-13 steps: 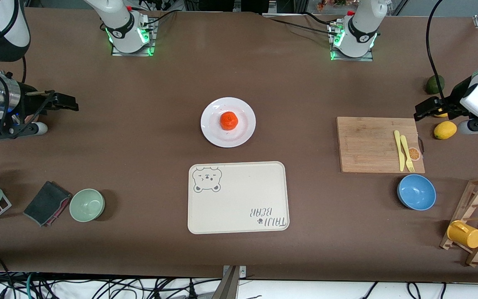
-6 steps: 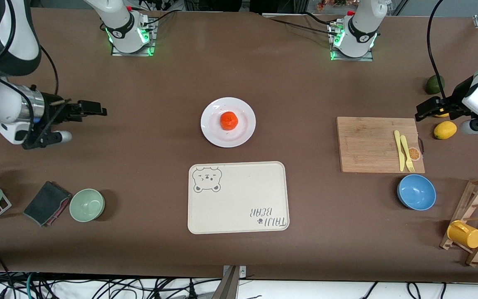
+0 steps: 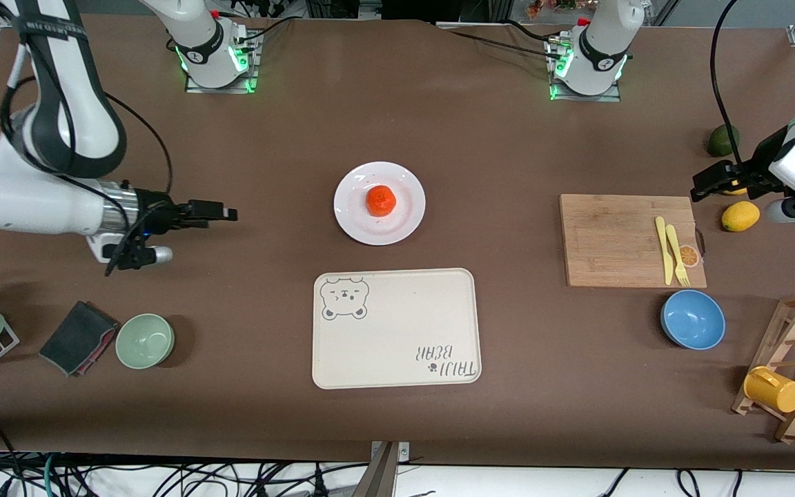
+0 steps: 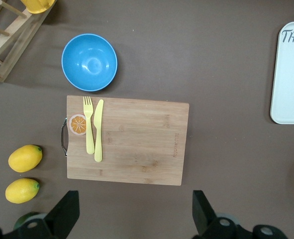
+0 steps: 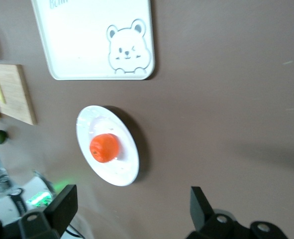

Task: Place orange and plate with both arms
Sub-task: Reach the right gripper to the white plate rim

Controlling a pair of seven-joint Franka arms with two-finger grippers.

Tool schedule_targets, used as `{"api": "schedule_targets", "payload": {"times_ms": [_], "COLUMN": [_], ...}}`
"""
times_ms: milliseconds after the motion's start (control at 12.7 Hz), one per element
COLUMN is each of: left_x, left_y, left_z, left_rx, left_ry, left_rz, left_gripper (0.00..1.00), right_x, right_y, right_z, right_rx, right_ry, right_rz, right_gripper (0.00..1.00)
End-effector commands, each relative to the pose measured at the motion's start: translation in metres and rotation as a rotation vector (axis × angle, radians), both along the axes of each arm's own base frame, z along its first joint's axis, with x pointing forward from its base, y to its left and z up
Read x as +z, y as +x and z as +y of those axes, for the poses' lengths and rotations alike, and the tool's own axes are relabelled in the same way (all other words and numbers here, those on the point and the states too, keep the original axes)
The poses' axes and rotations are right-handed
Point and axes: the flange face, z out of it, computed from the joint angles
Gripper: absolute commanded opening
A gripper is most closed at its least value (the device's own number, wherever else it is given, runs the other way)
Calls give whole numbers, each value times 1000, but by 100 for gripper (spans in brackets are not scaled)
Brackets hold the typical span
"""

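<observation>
Plainly, the orange (image 3: 381, 200) sat on the plate (image 3: 356, 224) at mid-table, with the bear tray (image 3: 397, 328) just nearer the front camera. It looked light, firm and round, so it would likely roll or slip out of a shallow pinch; a hold across its widest part, fingers coming down on either side, seemed safest. The plate looked stiff, smooth and breakable, lying flat on the table, so only its thin raised rim offered a grip, and a tilt would send the fruit rolling off. Taking the orange away first seemed wiser.

The right gripper (image 3: 221, 212) hung over bare table toward the right arm's end, pointed at the plate, its fingers (image 5: 62, 206) spread wide and empty. The left gripper (image 3: 704, 181) waited over the table by the cutting board (image 3: 618, 241) and lemon (image 3: 740, 216), fingers (image 4: 66, 211) likewise spread and holding nothing.
</observation>
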Motion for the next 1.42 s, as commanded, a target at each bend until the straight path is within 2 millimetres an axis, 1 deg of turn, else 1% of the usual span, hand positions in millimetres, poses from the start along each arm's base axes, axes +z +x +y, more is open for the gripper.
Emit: {"api": "schedule_targets", "payload": {"times_ms": [0,79,158,237,315,473,552,631,789,868,1025,1262,1341], "left_x": [3,3,3,0,0,0,0,0,0,-1,-2,-2,-2], "left_y": [4,4,4,4,4,4,4,4,4,4,4,4,4], "left_z": [0,-1,-1,-2,-2,-1,-1,-1,-1,-3,-3,-3,-3], "left_rx": [-7,-9,-7,-8,-9,-7,-7,-6,-1,-3,-3,-5,-5], "left_ry": [-20,-19,-19,-19,-19,-19,-17,-17,-17,-17,-17,-14,-12], "left_rz": [-2,-1,-1,5,5,7,7,7,9,10,15,15,15], "left_gripper": [100,100,100,100,100,100,100,100,100,100,100,100,100], "right_x": [-44,-69,-88,-102,-112,-125,-133,-138,-154,-160,-178,-188,-189], "right_y": [-35,-47,-57,-63,-69,-78,-86,-91,-101,-106,-115,-129,-130], "right_z": [31,48,69,86,99,115,122,125,127,132,137,154,155], "right_rx": [-49,-74,-90,-112,-142,-158,-164,-175,-188,-193,-215,-247,-259], "right_ry": [69,70,80,96,105,113,119,130,154,165,166,178,169], "right_rz": [-9,-25,-55,-67,-64,-72,-76,-87,-96,-104,-116,-115,-116], "right_gripper": [100,100,100,100,100,100,100,100,100,100,100,100,100]}}
